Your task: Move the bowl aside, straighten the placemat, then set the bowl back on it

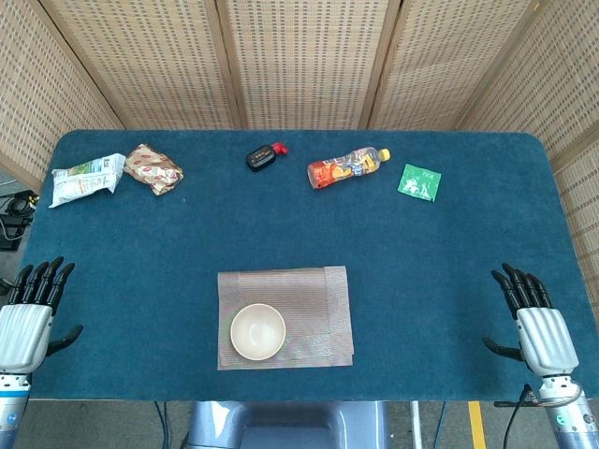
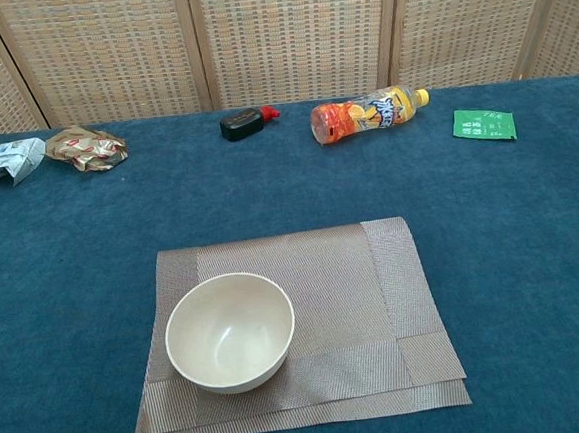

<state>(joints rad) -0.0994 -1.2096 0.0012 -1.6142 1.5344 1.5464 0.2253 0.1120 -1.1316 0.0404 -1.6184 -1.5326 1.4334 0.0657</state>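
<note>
Worktop: a wide worktop [image 1: 281, 224] covered in deep blue felt-like cloth, corners rounded at the far side.
Room: woven wicker screen panels [image 1: 299, 56] stand behind it, from 10 to 2 o'clock.
Placemat: a grey-brown woven placemat [image 2: 344, 272] lies at 6 o'clock, folded over itself, so its edges sit in uneven layers.
Bowl: a cream bowl [image 2: 230, 331] stands upright on the mat's near-left part, empty.
Left hand: the left hand [image 1: 28, 313] rests at 8 o'clock, fingers spread, holding nothing.
Right hand: the right hand [image 1: 535, 323] rests at 4 o'clock, fingers likewise apart and empty.
Far edge: white packet [image 1: 86, 178] and brown wrapper [image 1: 153, 168] at 10 o'clock; black object [image 1: 262, 156] at 12; orange bottle [image 1: 348, 168] on its side, green sachet [image 1: 419, 181] toward 1 o'clock.
</note>
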